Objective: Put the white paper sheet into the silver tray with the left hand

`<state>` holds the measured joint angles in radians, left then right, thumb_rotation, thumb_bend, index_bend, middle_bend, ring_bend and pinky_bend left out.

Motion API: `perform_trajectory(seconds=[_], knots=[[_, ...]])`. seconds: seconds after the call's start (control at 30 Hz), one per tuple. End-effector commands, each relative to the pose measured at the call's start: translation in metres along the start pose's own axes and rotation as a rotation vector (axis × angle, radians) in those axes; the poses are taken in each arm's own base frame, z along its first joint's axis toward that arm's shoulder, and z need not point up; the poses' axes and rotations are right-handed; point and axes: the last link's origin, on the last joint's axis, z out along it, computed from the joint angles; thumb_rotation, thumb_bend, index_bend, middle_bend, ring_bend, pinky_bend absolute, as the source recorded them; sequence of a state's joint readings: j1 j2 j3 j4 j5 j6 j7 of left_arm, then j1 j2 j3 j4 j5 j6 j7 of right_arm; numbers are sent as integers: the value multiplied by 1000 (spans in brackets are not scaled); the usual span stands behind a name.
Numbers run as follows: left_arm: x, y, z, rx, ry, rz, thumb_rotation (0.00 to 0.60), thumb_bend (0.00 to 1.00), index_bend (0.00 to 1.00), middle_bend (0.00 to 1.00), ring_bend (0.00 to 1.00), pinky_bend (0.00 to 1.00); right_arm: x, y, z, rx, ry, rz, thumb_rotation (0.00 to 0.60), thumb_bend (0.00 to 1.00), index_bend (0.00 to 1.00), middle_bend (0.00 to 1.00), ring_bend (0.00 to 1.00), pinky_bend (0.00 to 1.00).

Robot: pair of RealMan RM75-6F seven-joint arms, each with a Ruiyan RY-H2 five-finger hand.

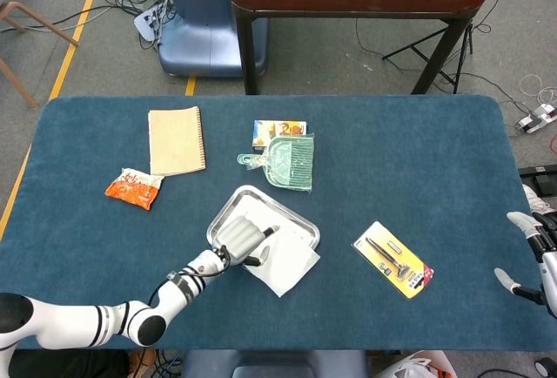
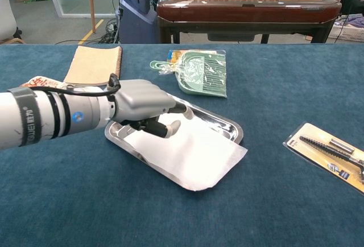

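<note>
Head view: white paper sheet (image 1: 280, 256) mostly laid across silver tray (image 1: 228, 211), one corner spilling over the rim toward 5 o'clock onto the bench (image 1: 418, 160). Left robot hand (image 1: 241, 239) over the sheet inside the tray, fingers curled; whether pinching or merely pressing, cannot tell. Right robot hand (image 1: 529, 254) idle at 3 o'clock, fingers apart, holding nothing.

Chest view: overhang confirmed. Likely nearly done; remaining: tuck corner in, withdraw.

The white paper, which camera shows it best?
The chest view: the white paper sheet looks big there, lying across the silver tray with its near corner hanging onto the table, under the left hand. The head view shows it small, partly hidden by that hand.
</note>
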<state>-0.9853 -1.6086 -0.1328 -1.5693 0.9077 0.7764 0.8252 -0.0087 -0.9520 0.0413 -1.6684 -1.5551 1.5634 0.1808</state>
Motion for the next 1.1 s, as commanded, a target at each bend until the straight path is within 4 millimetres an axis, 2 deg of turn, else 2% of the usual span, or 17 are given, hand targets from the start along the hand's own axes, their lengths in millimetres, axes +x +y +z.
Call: perform_trajectory(seconds=[0.03, 0.27, 0.47, 1.1], knots=[[0, 3, 8, 9, -20, 29, 7, 554, 129, 1000, 1000, 1000, 0, 1, 0, -3, 0, 0, 600, 188, 164, 175, 97, 106], [0, 12, 18, 12, -39, 76, 12, 554, 129, 1000, 1000, 1000, -1, 1, 1, -2, -1, 6, 600, 188, 164, 174, 96, 106], [1, 13, 26, 51, -53, 85, 43, 554, 129, 1000, 1000, 1000, -1, 3, 0, -7, 2, 8, 600, 188, 164, 174, 96, 106], [-1, 1, 35, 196, -110, 151, 60, 554, 141, 1000, 1000, 1000, 0, 7, -5, -18, 12, 14, 600, 188, 164, 174, 96, 106]])
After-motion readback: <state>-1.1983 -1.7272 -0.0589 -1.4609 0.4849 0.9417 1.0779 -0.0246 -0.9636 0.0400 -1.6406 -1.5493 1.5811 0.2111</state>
